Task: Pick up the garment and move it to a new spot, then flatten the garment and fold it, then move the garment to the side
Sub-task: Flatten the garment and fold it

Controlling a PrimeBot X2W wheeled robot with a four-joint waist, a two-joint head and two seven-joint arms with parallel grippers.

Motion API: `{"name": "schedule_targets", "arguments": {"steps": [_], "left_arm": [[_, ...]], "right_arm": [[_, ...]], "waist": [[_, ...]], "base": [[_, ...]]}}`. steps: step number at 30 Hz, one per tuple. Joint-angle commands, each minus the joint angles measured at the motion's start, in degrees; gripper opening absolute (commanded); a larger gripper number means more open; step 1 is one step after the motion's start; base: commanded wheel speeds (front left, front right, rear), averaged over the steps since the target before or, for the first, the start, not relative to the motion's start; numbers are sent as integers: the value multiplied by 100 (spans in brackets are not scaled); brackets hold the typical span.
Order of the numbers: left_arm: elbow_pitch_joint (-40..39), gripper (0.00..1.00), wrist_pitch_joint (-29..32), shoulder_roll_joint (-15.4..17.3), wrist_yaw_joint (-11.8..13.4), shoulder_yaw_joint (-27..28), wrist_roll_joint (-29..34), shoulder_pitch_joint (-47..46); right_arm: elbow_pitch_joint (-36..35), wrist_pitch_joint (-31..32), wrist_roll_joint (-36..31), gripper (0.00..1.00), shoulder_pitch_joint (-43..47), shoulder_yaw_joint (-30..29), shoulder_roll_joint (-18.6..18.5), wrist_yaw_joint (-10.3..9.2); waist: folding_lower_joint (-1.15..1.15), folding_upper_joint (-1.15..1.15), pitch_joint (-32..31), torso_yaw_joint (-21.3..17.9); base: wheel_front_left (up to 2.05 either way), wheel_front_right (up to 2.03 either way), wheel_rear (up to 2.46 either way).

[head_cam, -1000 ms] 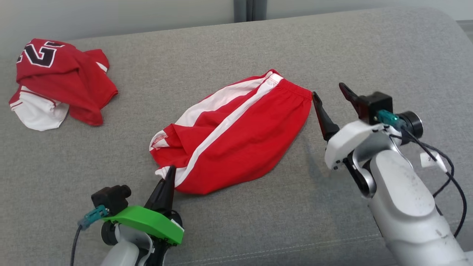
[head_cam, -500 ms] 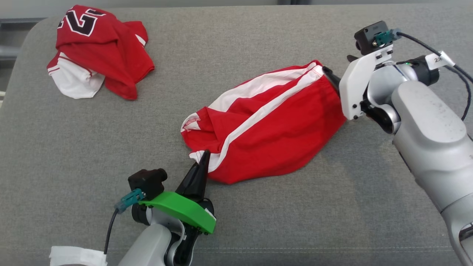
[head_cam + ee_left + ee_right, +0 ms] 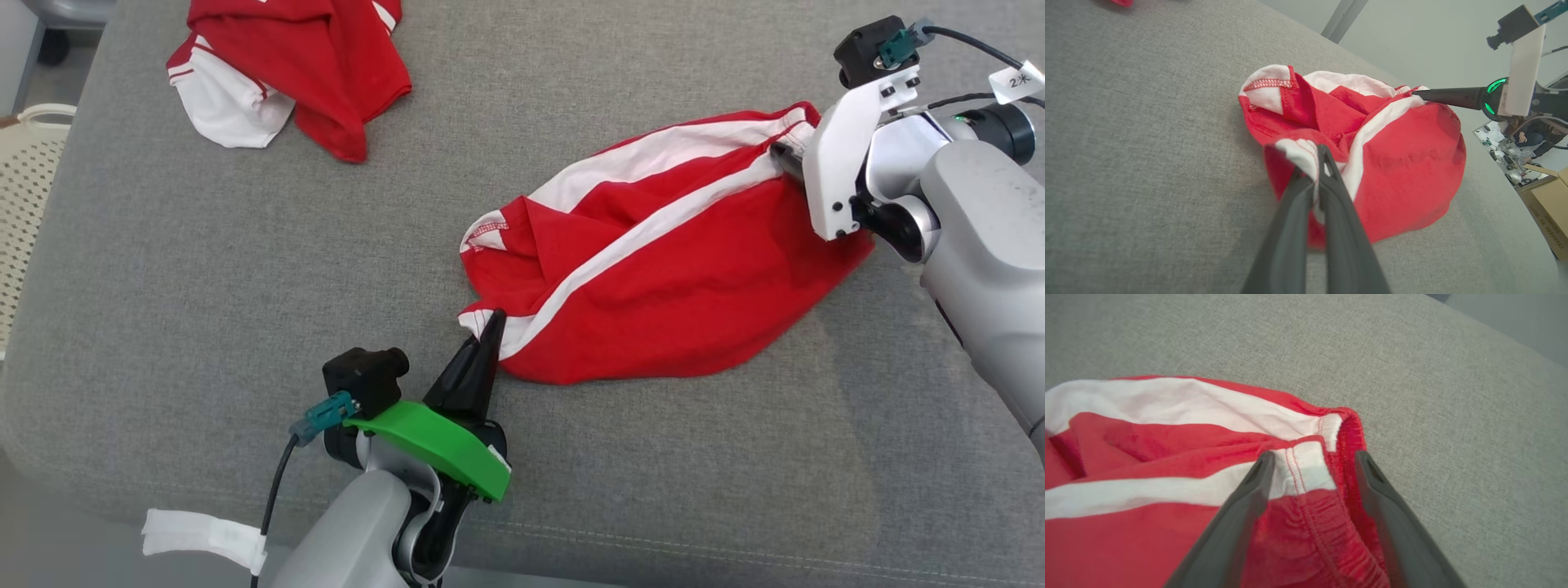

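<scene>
My left claw (image 3: 492, 322) is closed tight, fingers together, pinching a white-trimmed hem corner (image 3: 1300, 149) of the shorts (image 3: 678, 302). In the left wrist view the cloth is drawn up between the two fingers and the pinched corner stands slightly proud of the rest.

My right claw (image 3: 1312, 457) is spread wide and holds nothing. Its two fingers stand either side of the waistband (image 3: 1345, 465), where the white stripe meets the gathered red elastic. Cloth lies between the fingers, but I cannot tell whether either finger touches it.

The shorts are red with white side stripes and lie loosely bunched on the grey cushion (image 3: 245, 286), right of its middle. The waistband end points toward the far right and the leg end toward the left. The fabric is creased near the leg opening and smoother across the broad red panel.

A red and white jersey (image 3: 326, 49) lies crumpled near the far left corner of the cushion, well apart from the shorts. A pale lattice basket (image 3: 28, 188) stands just beyond the left edge.
</scene>
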Motion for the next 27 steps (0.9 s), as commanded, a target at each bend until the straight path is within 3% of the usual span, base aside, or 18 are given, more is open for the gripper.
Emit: {"name": "schedule_targets", "arguments": {"steps": [1, 6, 7, 9, 11, 12, 27], "left_arm": [[22, 0, -41, -2, -18, -29, -15, -108], [69, 0, -41, -18, -24, -70, -39, -132], [75, 0, -43, -20, -24, -77, -39, -138], [90, 0, -44, -21, -24, -81, -46, -157], [91, 0, -46, -23, -25, -58, -45, -165], [95, 0, -45, -24, -26, -46, -35, -165], [-318, 0, -42, 144, -22, 591, -53, 139]], "right_arm": [[-25, 27, 112, 100, -123, 129, -60, -2], [-135, 80, 408, 100, -192, 562, -138, -2], [-147, 78, 470, 94, -208, 633, -156, -2], [-179, 75, 580, 48, -233, 779, -172, -2], [-203, 78, 620, 29, -294, 943, -196, -2], [-221, 42, 617, 2, -338, 1022, -221, -2], [-797, -874, 1312, 0, -236, 1376, -485, -2]], "waist": [[0, 0, 119, 111], [0, 0, 117, 98], [0, 0, 117, 96], [0, 0, 115, 91], [0, 0, 104, 80], [0, 0, 94, 71], [0, 0, -278, -372]], "base": [[0, 0, 0], [0, 0, 0], [0, 0, 0], [0, 0, 0], [0, 0, 0], [0, 0, 0], [0, 0, 0]]}}
